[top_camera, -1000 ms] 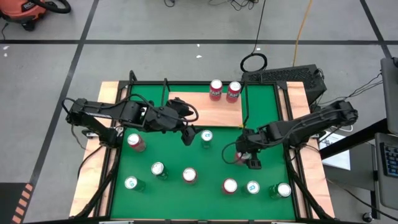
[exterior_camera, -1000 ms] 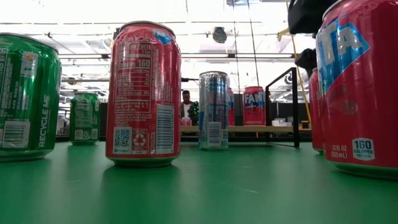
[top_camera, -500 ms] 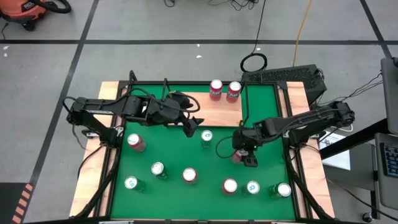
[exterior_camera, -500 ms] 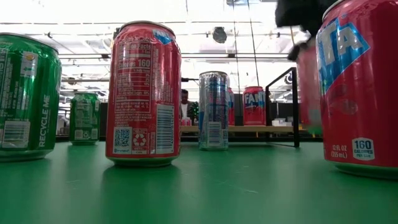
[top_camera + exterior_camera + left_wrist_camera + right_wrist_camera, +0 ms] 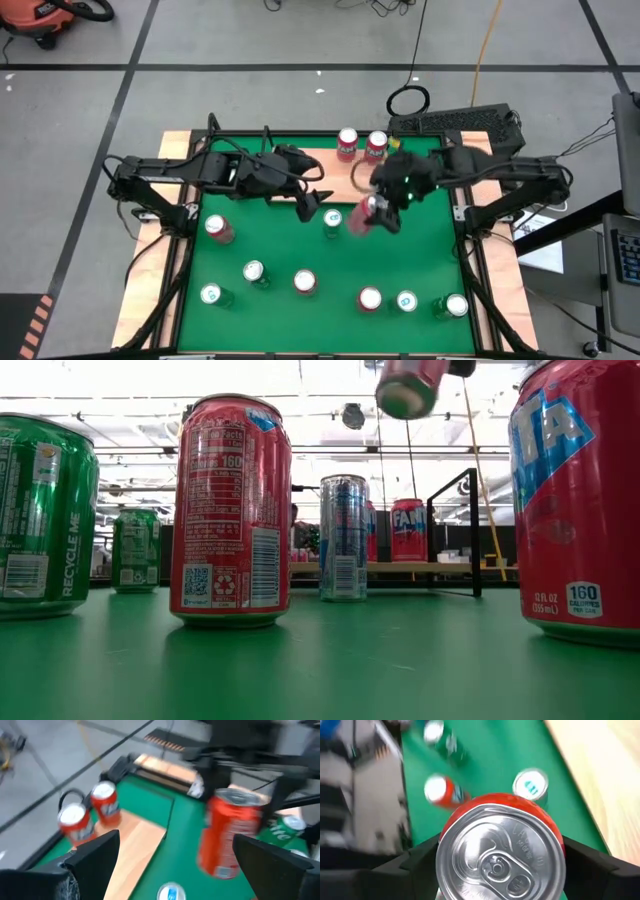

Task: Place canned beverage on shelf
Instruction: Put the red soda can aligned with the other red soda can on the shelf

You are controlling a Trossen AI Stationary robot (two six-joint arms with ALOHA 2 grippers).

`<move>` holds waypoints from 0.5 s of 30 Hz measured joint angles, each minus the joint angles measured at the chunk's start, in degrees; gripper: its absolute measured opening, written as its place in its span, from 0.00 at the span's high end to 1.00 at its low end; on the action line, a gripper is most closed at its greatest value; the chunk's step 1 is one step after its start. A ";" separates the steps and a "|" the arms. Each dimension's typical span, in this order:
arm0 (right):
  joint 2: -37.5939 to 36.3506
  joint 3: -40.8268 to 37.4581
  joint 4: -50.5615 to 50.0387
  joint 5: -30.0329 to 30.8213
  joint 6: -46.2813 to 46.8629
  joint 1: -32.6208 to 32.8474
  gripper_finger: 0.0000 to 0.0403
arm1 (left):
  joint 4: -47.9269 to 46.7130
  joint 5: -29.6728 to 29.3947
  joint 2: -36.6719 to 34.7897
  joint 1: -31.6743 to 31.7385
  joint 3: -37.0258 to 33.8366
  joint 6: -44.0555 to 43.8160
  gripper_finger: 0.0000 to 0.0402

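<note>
The right gripper (image 5: 385, 208) has its fingers clamped on a red can (image 5: 362, 216), held tilted in the air just in front of the shelf (image 5: 330, 172). The left gripper (image 5: 312, 203) hangs wide open and empty near the shelf's front edge, close to a silver-blue can (image 5: 332, 219).

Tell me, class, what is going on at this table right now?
The right arm's tool is shut on a red can and holds it tilted in the air above the green table, near the wooden shelf. Two red cans already stand on that shelf. The left arm's tool hangs open beside a blue-topped can on the table. More cans, red and green, wait on the table.
</note>
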 joint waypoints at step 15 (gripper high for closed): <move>0.02 5.20 11.13 0.23 16.38 -8.97 0.24 | 2.03 7.07 0.12 0.33 0.00 5.63 0.03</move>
